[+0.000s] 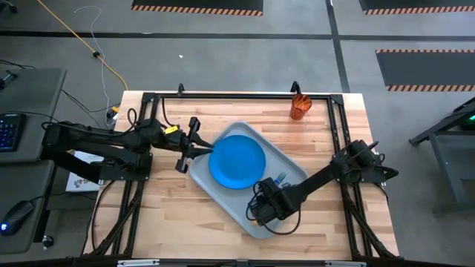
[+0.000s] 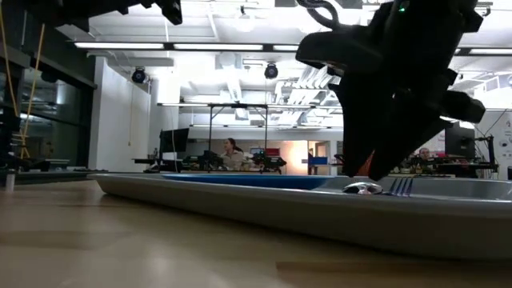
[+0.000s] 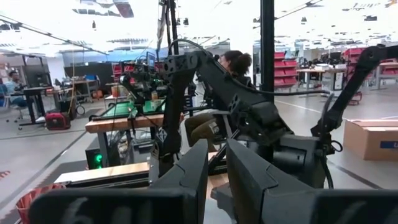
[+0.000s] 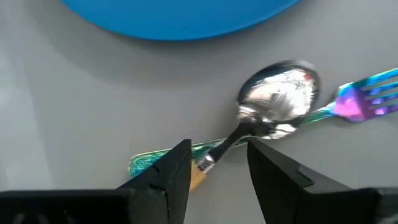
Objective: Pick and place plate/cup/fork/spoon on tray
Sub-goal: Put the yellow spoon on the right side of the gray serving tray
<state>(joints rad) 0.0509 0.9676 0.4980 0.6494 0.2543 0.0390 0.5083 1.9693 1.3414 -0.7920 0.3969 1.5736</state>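
The pale grey tray [image 1: 200, 176] lies slantwise on the table's middle, with the blue plate [image 1: 236, 162] flat on it. The fork [image 4: 149, 163] and the orange-handled spoon [image 4: 280, 96] lie crossed on the tray's floor near the plate, the spoon's neck over the fork's teal handle. My right gripper [image 4: 217, 177] hangs open just above them, one finger on either side of the spoon's handle [image 4: 198, 177]. The red-orange cup [image 1: 299, 106] stands at the table's far edge. My left gripper [image 1: 194, 152] is shut and empty, raised beside the tray's left rim.
A black frame [image 1: 237, 96] runs round the table's far and side edges. Bare wood lies to the left and right of the tray. People and workbenches show in the room beyond [image 2: 232, 152].
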